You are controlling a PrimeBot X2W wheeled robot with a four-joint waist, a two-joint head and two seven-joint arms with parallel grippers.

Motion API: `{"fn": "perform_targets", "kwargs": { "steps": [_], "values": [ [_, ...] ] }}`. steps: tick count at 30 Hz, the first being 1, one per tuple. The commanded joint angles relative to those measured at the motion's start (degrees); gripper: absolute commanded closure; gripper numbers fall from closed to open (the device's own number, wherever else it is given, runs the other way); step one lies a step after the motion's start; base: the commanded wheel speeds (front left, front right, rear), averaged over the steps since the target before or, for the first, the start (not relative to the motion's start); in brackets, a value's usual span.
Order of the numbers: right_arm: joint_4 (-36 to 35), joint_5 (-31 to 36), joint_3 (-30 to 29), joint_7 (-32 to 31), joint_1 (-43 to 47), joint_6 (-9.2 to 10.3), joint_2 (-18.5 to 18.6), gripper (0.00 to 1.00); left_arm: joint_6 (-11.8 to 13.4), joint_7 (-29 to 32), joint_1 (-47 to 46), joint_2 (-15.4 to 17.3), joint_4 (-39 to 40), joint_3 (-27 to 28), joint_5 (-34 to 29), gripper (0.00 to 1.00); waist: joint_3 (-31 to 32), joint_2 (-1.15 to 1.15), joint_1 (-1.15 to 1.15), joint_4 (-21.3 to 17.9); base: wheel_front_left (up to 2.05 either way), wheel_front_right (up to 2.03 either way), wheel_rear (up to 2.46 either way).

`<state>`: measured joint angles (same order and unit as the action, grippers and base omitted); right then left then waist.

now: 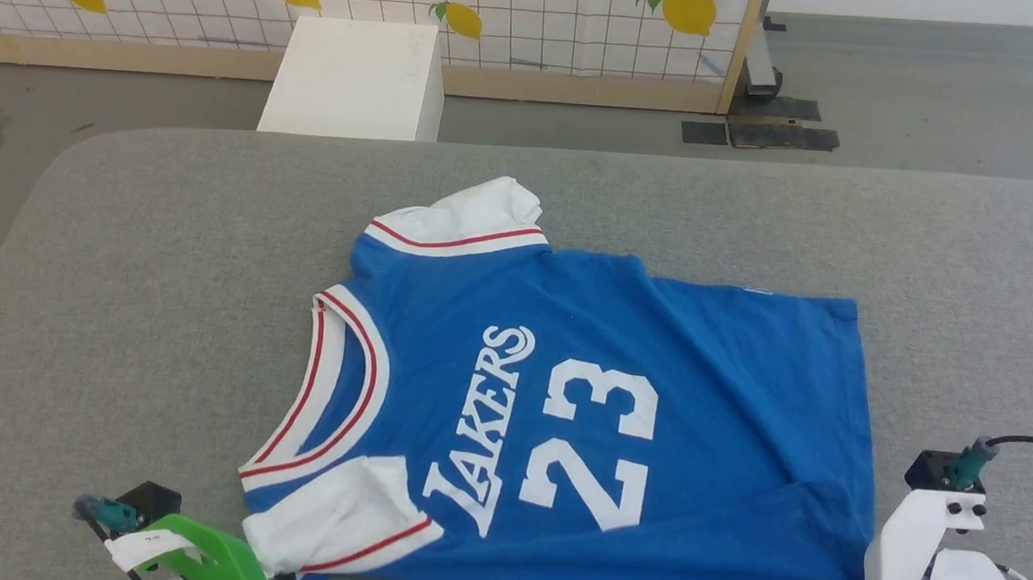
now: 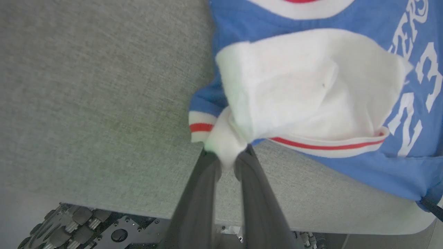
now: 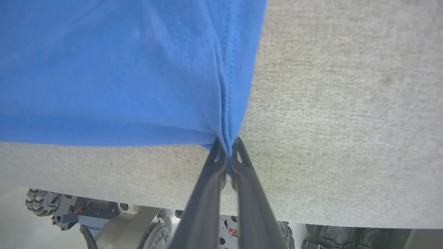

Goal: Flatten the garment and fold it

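Grey cloth-covered surface [image 1: 169,260], rounded corners, carries the work.

Garment [image 1: 699,382] lies on it print up, collar toward the robot's left, hem toward its right, near edge close to the surface's near rim. Mostly spread out. Far sleeve [image 1: 476,216] is bunched, and the near sleeve [image 2: 304,86] is flopped over the blue front, so flattening looks unfinished.

White box [image 1: 354,78] on the floor past the far edge: top looks solid, contents not visible.

Left hand [image 2: 226,159] is clamped on a tuft of the near sleeve's white cloth. Right hand [image 3: 226,152] is pinched tight on the near hem corner, seam gathered between its fingers. Likely reason: a hold at both ends of the near edge lets the arms tension the cloth sideways.
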<state>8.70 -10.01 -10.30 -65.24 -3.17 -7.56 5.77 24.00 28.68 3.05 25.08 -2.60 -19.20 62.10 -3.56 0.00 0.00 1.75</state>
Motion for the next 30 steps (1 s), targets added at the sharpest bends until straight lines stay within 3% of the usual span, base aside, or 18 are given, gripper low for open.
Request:
{"fn": "perform_targets", "kwargs": {
  "steps": [1, 2, 3, 4, 5, 6, 21, 30],
  "values": [
    [0.53, 0.53, -0.45, 0.56, 0.88, 0.08, -0.08, 1.0, -0.11, 0.13, -0.25, 0.03, -0.93, 0.31, 0.08, 1.0, -0.12, 0.0, 0.0, -0.13, 0.0, 0.0, 0.0],
    [0.77, 0.51, -0.53, 0.95, 0.8, 0.08, -0.21, 1.0, -0.33, 0.0, -0.59, 0.05, -1.22, 0.31, -0.01, 1.0, -0.15, 0.0, 0.0, -0.18, 0.0, 0.0, 0.0],
    [1.02, 0.51, -0.6, 1.19, 0.71, 0.08, -0.32, 1.0, -0.6, -0.01, -0.92, 0.03, -1.45, 0.29, 0.01, 0.91, -0.23, 0.0, 0.0, -0.22, 0.0, 0.0, 0.0],
    [1.32, 0.38, -0.61, 1.43, 0.58, 0.08, -0.47, 0.88, -0.9, -0.11, -1.37, -0.08, -1.58, 0.32, 0.04, 0.07, -0.28, 0.0, 0.0, -0.27, 0.0, 0.0, 0.0],
    [1.47, 0.09, -0.56, 1.87, 0.45, 0.08, -0.59, 0.25, -1.09, -0.2, -1.77, -0.05, -1.69, 0.27, -0.1, 0.0, -0.25, 0.0, 0.0, -0.31, 0.0, 0.0, 0.0],
    [1.6, 0.01, -0.49, 2.14, 0.37, 0.08, -0.64, 0.0, -1.2, -0.2, -2.04, 0.01, -1.8, 0.26, -0.15, 0.0, -0.24, 0.0, 0.0, -0.36, 0.0, 0.0, 0.0],
    [-2.71, -5.41, -3.81, 11.08, -3.47, 0.08, -1.0, 0.0, -1.42, -1.38, -7.89, 4.2, 4.24, 1.06, -4.21, 0.0, 2.7, 0.0, 0.0, -0.61, 0.0, 0.0, 0.0],
    [-5.22, -6.28, -5.97, 28.39, -5.61, 0.08, -0.86, 0.0, -8.51, -17.31, -9.7, 2.96, 3.58, 3.36, -9.59, 0.0, 4.21, 0.0, 0.0, -1.25, 0.0, 0.0, 0.0]
  ]
}}
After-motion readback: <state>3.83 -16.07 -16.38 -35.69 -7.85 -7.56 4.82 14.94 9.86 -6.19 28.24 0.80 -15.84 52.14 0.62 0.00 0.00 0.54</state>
